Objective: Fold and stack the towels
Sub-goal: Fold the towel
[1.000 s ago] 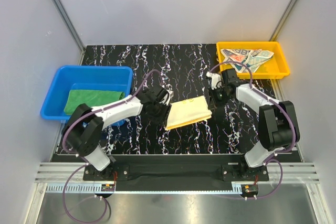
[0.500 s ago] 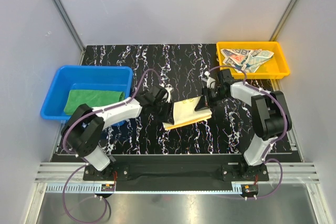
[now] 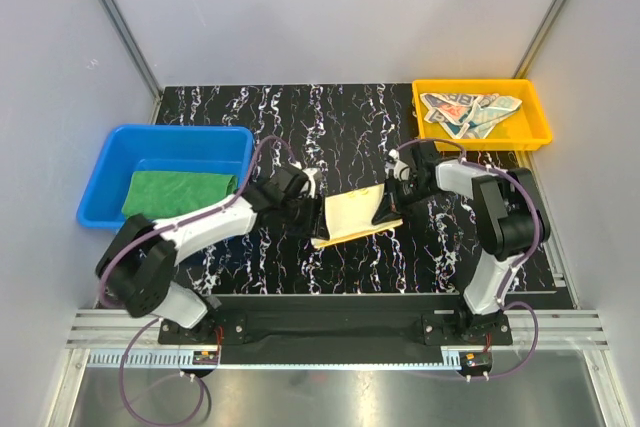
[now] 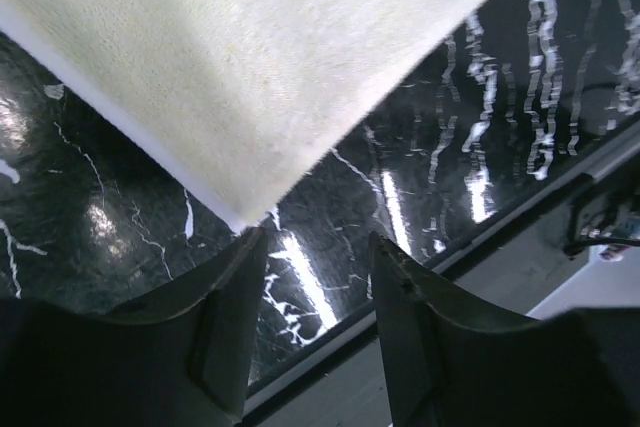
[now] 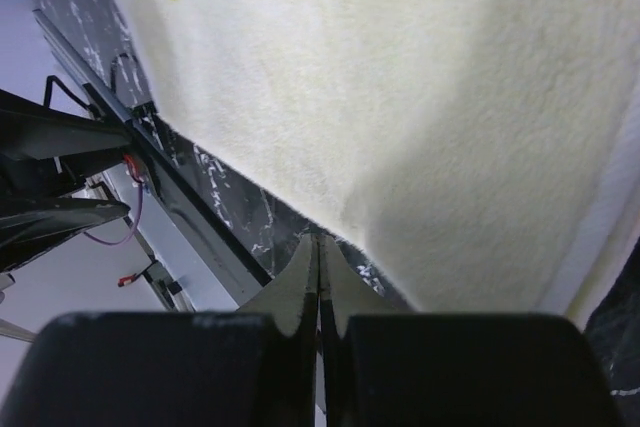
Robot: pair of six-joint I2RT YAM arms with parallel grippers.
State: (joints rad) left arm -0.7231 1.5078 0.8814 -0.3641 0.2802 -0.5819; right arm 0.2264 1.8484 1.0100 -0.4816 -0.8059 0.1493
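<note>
Close up, the wrist views give detail the top view lacks. Left wrist: left tool (image 4: pixel 315 247) is released, its fingers (image 4: pixel 225 332) apart with nothing between them. A corner of the pale yellow towel (image 4: pixel 270 57) ends just above the left finger's tip; contact is unclear. The black marbled table (image 4: pixel 480 147) shows beneath it.

Right wrist: right tool (image 5: pixel 319 247) is clenched, its fingers pressed flat together with the tips at the towel's lower edge. Cannot tell if any cloth is pinched between them. Yellow print marks run along the top of that view.

Only the top view gives the layout. Arm bases sit at the near edge. Both tools are low over mid-table, the left tool at the towel's left edge and the right tool over its right edge, hiding that side of the cloth. The towel lies tilted at the table's centre, between the two tools.

Further left, a blue bin (image 3: pixel 170 131) holds the folded green towel (image 3: pixel 178 192). At the far right corner, an orange bin (image 3: pixel 483 139) holds the cream RABBIT towel (image 3: pixel 470 110), crumpled. Both are well apart from the tools.
</note>
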